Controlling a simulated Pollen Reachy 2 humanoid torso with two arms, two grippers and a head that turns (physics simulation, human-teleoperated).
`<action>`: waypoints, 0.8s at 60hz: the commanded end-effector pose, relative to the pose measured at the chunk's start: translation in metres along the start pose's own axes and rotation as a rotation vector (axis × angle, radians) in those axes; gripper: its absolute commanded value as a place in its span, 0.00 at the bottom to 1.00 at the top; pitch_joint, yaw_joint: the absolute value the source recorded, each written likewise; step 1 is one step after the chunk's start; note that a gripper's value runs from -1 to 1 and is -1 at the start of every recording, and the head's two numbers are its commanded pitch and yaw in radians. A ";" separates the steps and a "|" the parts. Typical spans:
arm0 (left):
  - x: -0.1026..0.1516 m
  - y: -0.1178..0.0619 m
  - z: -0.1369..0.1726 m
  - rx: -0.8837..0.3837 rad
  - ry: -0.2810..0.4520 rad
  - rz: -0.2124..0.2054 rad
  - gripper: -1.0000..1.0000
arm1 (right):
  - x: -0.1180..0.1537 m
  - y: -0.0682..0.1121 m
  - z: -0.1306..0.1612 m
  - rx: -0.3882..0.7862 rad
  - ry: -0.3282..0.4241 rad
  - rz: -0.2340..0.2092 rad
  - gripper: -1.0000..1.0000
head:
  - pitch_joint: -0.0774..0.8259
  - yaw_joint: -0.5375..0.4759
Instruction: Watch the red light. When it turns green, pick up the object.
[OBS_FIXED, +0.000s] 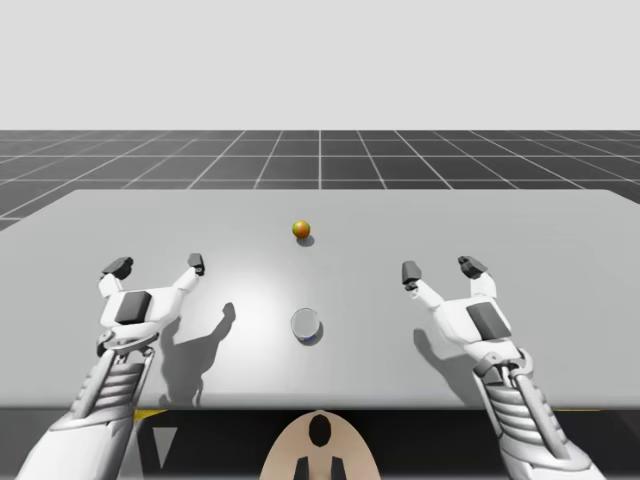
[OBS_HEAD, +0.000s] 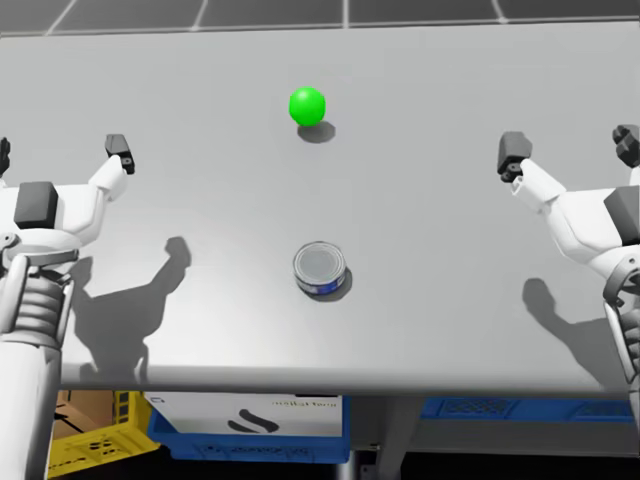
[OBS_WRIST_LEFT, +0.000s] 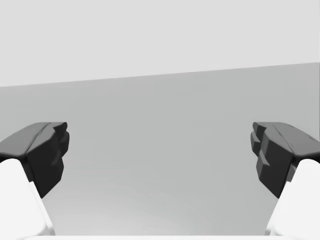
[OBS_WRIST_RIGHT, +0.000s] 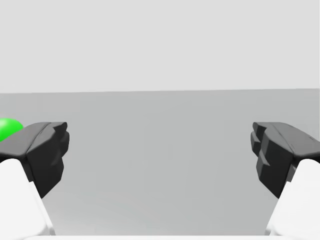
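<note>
A small ball light (OBS_HEAD: 307, 105) sits on the grey table (OBS_HEAD: 450, 290) at the far middle; it glows green in the head view and beside my right gripper (OBS_WRIST_RIGHT: 160, 155) in the right wrist view, but looks orange (OBS_FIXED: 301, 229) in the high view. A short round tin (OBS_HEAD: 321, 269) with a silver lid and blue side stands upright nearer me, at the table's middle (OBS_FIXED: 306, 325). My left gripper (OBS_FIXED: 157, 265) hovers open to the tin's left (OBS_WRIST_LEFT: 160, 155), with nothing between its fingers. My right gripper (OBS_FIXED: 441, 269) hovers open to the tin's right, also holding nothing.
The table's front edge (OBS_HEAD: 330, 392) runs close to my body. Below it stand a blue crate (OBS_HEAD: 250, 440) with a white box inside and a yellow crate (OBS_HEAD: 90, 445). A dark gridded floor (OBS_FIXED: 320, 160) lies beyond the far edge.
</note>
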 end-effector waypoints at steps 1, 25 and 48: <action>0.000 -0.002 0.000 -0.002 0.001 -0.005 0.00 | -0.003 0.003 0.000 0.000 0.005 -0.011 0.00 | 0.91 0.59; 0.021 -0.016 0.033 -0.286 0.095 0.092 0.00 | -0.007 0.002 -0.002 -0.001 0.019 -0.015 0.00 | 0.91 0.59; 0.029 -0.044 0.098 -0.822 0.235 0.048 0.00 | -0.009 0.000 -0.003 -0.004 0.024 -0.017 0.00 | 0.94 0.58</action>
